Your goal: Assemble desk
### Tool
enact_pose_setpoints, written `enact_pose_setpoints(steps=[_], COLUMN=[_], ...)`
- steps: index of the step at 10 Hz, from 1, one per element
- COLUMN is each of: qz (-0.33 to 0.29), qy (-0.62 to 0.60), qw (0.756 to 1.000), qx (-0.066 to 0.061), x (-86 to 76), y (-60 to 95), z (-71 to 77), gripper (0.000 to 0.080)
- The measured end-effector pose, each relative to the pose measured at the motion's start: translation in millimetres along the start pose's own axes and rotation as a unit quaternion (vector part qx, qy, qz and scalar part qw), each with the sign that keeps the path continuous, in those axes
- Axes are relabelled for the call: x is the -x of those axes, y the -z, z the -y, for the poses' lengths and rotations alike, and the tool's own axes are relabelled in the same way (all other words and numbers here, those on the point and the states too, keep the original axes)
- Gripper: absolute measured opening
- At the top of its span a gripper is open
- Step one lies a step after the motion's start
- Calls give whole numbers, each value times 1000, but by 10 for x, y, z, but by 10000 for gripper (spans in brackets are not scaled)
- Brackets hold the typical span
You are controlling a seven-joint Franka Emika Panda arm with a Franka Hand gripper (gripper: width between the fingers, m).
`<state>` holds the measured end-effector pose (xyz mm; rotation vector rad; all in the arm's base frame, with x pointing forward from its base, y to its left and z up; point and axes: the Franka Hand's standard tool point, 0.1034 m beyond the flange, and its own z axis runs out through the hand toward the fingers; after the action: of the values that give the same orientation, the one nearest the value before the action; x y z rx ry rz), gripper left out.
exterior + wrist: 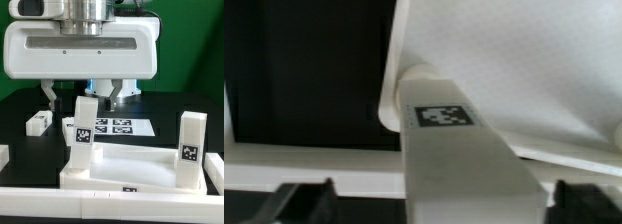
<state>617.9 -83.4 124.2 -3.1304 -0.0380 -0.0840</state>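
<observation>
Closest to the lens is a long white rail running along the front of the black worktop. Going from the exterior view's left, a loose leg lies flat on the worktop, well apart from everything else. Next up is the tabletop panel, rim up, sitting just behind the rail. A left leg stands upright at the panel's left end, its tag facing the camera. The hand hangs right over that leg, with the leg's top between the two fingers. Jaws look released: there's a visible gap on each side of the leg, so nothing is gripped. Behind the panel, around the middle, the marker board lies flat. Over on the exterior view's right, a right leg stands upright at the panel's other end, also tagged, well clear of the hand.

Wrist view agrees. The left leg with its tag runs between the dark fingers, neither touching it as far as I can make out. The panel fills the space beyond.
</observation>
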Motion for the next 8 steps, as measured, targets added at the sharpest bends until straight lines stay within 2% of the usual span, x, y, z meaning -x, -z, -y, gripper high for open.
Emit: enact_pose_setpoints(steps=[1, 2, 3, 8], qz=[0, -2, -2, -2], qy=[0, 0, 0, -50], qw=[1000, 1000, 1000, 999], qx=[0, 1, 1, 0], x=[0, -4, -4, -4], y=[-3, -6, -6, -7], z=[2, 3, 4, 8], gripper=[404, 404, 290, 290])
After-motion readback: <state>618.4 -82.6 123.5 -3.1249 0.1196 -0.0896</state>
